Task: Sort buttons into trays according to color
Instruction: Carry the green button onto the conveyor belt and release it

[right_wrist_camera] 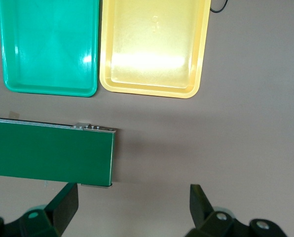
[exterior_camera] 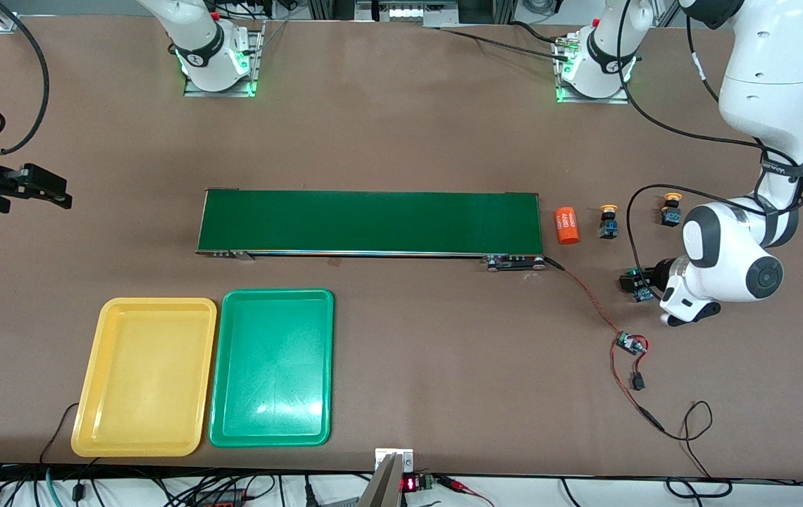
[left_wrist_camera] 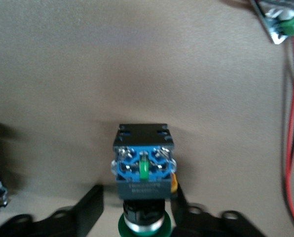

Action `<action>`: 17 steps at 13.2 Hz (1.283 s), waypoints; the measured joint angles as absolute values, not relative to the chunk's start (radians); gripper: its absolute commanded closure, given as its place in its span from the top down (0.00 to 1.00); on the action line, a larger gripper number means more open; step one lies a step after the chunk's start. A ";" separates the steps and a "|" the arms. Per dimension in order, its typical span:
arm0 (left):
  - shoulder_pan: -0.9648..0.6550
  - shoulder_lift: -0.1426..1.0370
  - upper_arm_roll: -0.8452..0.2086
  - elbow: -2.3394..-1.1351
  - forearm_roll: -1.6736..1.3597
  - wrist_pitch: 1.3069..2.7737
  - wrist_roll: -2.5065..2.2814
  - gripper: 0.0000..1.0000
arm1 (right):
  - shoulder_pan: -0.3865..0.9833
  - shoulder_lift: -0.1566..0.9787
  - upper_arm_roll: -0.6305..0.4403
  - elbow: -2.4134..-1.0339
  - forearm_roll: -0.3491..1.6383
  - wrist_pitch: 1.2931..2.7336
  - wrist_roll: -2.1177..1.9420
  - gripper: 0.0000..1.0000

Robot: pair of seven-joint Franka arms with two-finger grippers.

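A: One green-capped button [left_wrist_camera: 143, 170] is lying on the table toward the left arm's end, between the left gripper [left_wrist_camera: 137, 210] fingers. They're half open, one touching, one apart.
B: Uneven contact risking a twist. Right gripper [right_wrist_camera: 132, 205]?
A: Waiting wide open, holding nothing, over the table beyond the conveyor belt [right_wrist_camera: 51, 153] end.

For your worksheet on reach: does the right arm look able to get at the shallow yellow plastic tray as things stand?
Probably yes: the right tool hangs open above the table near the dark green conveyor belt's end, and nothing lies between it and the yellow plastic tray.
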State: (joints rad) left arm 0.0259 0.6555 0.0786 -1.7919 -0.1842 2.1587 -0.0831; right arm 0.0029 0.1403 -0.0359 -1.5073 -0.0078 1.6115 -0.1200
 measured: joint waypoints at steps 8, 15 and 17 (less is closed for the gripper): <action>-0.121 0.435 0.061 -1.799 -0.186 2.022 -0.086 0.00 | 0.003 0.143 -0.036 -1.507 -0.008 1.611 -0.120 1.00; -0.368 0.350 -0.094 -1.889 -0.201 1.982 -0.271 0.00 | 0.003 0.149 -0.036 -1.507 -0.008 1.611 -0.121 1.00; -0.389 0.350 -0.120 -1.968 -0.201 2.058 -0.302 0.01 | 0.003 0.153 -0.036 -1.507 -0.009 1.611 -0.121 1.00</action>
State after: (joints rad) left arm -0.3895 0.3503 -0.1199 -1.9680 -0.2006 2.0583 -0.3018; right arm 0.0026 0.1527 -0.0359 -1.5073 -0.0087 1.6109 -0.1212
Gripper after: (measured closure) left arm 0.670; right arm 0.000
